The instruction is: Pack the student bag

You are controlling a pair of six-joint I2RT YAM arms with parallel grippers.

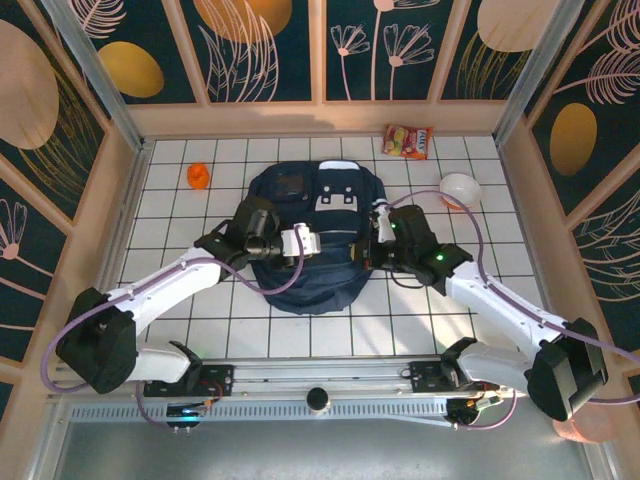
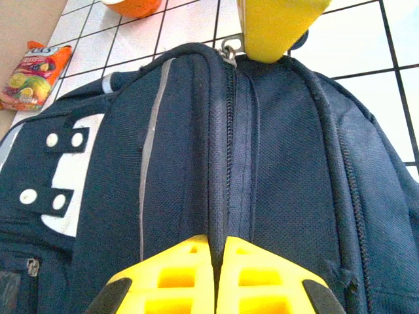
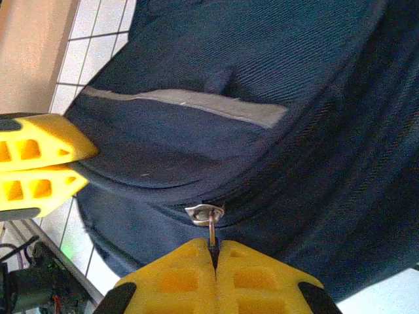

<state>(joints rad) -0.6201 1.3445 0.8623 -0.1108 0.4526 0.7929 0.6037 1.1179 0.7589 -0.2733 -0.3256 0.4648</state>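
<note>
Left gripper [image 2: 217, 245]: clenched, its two yellow fingers pressed together on a raised ridge of dark fabric that runs beside the zip of the backpack [image 2: 294, 196].
Right gripper [image 3: 214, 247]: clenched on the metal zip pull [image 3: 207, 214]; the tab runs down into the seam between its yellow fingers.
Zip pull: sits on the zip line along the curved edge of the backpack, with the slider just above the right fingertips.
Grippers together: both are at the same edge of the backpack and close to each other. In the left wrist view a right finger [image 2: 275, 26] stands at the far end of the fabric ridge, by the pull.
Backpack: lies flat in the middle of the white tiled table [image 1: 180, 300], between the two arms, front side up, with its white buckle patch [image 1: 335, 201] showing.
Snack packet [image 1: 408, 141]: on the tiles by the far wall, beyond the backpack and clear of it.
White bowl [image 1: 460, 189]: to the right of the backpack, near it but not touching.
Orange thing [image 1: 199, 176]: on the tiles at the far left of the backpack; too small to tell what it is.
</note>
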